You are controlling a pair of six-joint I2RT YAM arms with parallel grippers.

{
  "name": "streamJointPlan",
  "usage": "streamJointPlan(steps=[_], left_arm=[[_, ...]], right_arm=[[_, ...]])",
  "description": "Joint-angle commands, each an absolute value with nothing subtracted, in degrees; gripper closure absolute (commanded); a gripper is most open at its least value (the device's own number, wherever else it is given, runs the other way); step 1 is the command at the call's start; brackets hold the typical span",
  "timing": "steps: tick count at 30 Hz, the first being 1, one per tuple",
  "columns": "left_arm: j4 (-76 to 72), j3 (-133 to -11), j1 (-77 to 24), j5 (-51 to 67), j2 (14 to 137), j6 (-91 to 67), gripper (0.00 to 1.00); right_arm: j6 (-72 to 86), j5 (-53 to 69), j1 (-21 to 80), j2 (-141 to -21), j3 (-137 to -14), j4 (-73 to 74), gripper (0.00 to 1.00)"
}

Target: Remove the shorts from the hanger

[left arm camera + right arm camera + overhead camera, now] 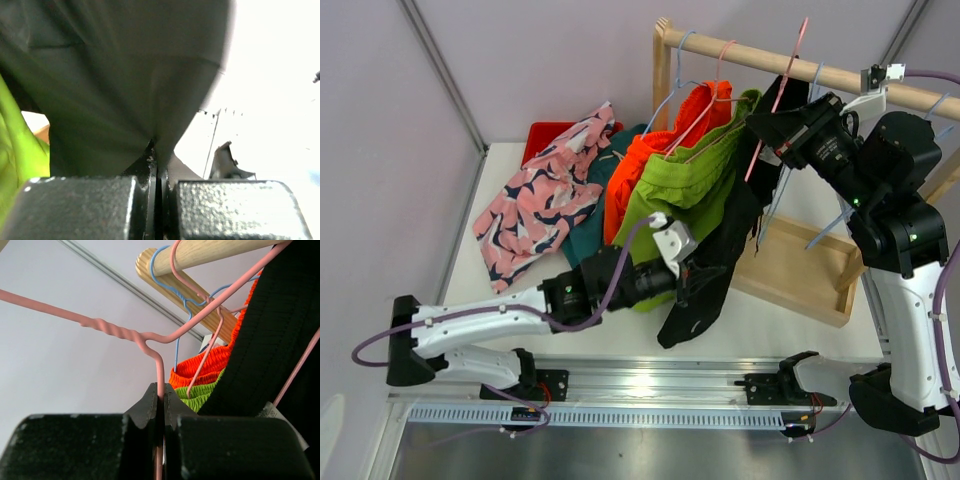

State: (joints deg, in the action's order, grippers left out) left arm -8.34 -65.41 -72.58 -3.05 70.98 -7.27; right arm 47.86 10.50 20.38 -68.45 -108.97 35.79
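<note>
— What do the claws hold?
— The left gripper (156, 150) is pinched tight on the black shorts (125, 75) at centre frame. The right gripper (161, 395) clamps the pink hanger (115, 332) they seem to drape from.
— And progress?
— Patterned pink shorts (535, 205) and teal shorts (582, 240) lie at left. Orange shorts (640, 165) and lime shorts (690, 185) still hang from the rail (840, 77).

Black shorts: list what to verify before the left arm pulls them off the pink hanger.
1. Left gripper shut on the black shorts: ok.
2. Right gripper shut on the pink hanger, below its twisted neck: ok.
3. Hook free of the wooden rod: cannot tell, it runs out of view.
4. Lime green shorts clear of the pull: cannot tell, they hang against the black pair.
5. Waistband off the wire: not ok.
</note>
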Motion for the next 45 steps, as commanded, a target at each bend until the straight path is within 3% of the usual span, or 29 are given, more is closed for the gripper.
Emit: streamJointPlan(steps=[1,11,20,24,28,34,41,45], left_arm=[[-6.2,-60.8,-78.6,-12.4,65.1,-5.7,1.00],[-9.9,-48.5,-92.0,-20.6,61.9,-11.3,1.00],[-15.2,-44.8,-95.9,-23.1,62.4,-12.3,1.00],[-14.2,-48.1,-95.9,-30.5,63.9,-9.6,1.00],[-12.8,-55.3,-93.2,-36.9,67.7,-3.7,1.00],[-10.1,-64.1,-83.9,-34.0,71.8,-0.2,1.00],[-0.9,-75.8,-75.9,-31.7,78.4,-0.8,1.00],[-0.4,-72.4,-76.1,-29.3,74.8,-3.1,1.00]], right_arm=[[46.7,10.0,19.5,-66.4,-111.9,23.0,1.00],[48.0,10.5,18.6,-66.5,-110.5,22.0,1.00],[48.0,10.7,18.0,-67.1,-110.5,22.9,1.00],[50.0,12.0,18.1,-65.9,-109.0,23.2,1.00],[56.5,14.7,18.0,-61.7,-102.1,22.4,1.00],[71.3,20.4,18.2,-52.7,-87.2,19.2,1.00],[73.7,22.8,18.3,-53.2,-89.5,20.4,1.00],[75.0,25.1,18.1,-55.1,-91.0,18.9,1.00]])
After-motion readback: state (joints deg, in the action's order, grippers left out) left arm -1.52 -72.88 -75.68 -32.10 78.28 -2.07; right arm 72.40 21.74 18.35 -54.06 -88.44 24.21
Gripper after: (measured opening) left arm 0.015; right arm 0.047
